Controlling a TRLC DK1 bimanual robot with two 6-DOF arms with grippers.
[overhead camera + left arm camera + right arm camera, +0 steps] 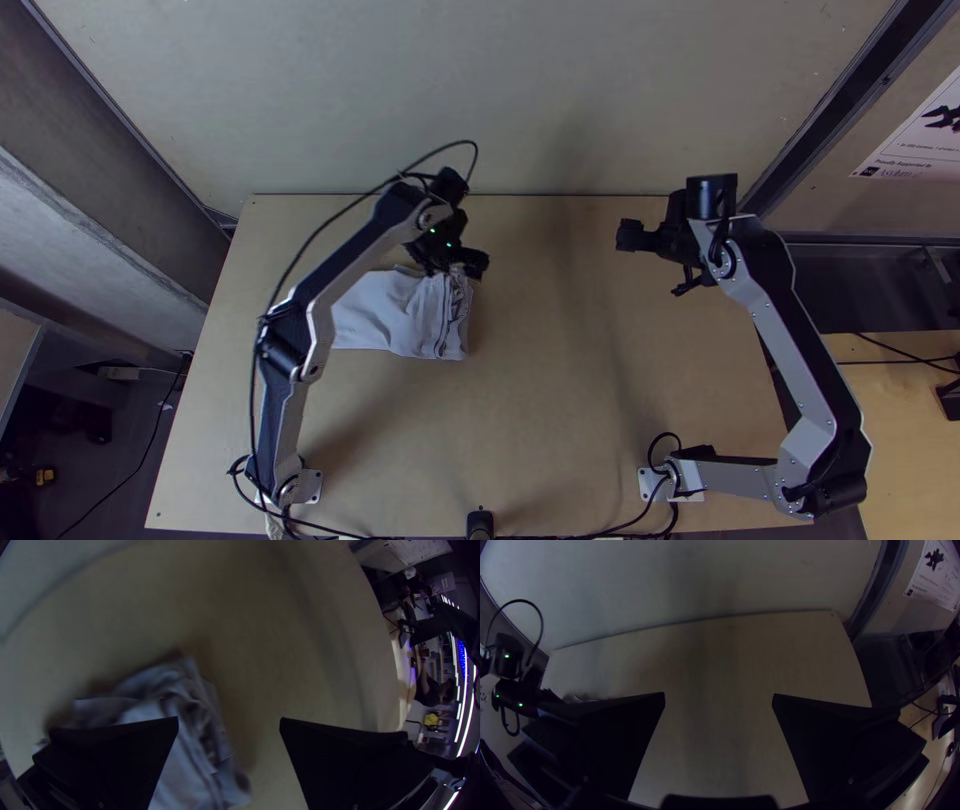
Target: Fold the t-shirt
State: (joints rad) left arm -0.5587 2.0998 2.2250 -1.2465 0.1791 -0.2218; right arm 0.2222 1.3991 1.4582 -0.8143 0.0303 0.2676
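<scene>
The light grey t-shirt [400, 312] lies folded into a compact bundle left of the table's middle, its layered, rumpled edge on the right. My left gripper [472, 264] is at the bundle's upper right corner. In the left wrist view, the left gripper [229, 719] stands open, one finger over the t-shirt [175, 765] and hiding part of it, the other over bare wood. Well to the right of the cloth, my right gripper [640, 240] is over the table. The right wrist view shows the right gripper [719, 694] open with nothing between its fingers.
Bare wooden table [540, 400] stretches between the arms and in front of the cloth. A pale wall [560, 90] rises behind the table's far edge. The left arm's forearm passes over the cloth's left side. Black cables run along the near edge.
</scene>
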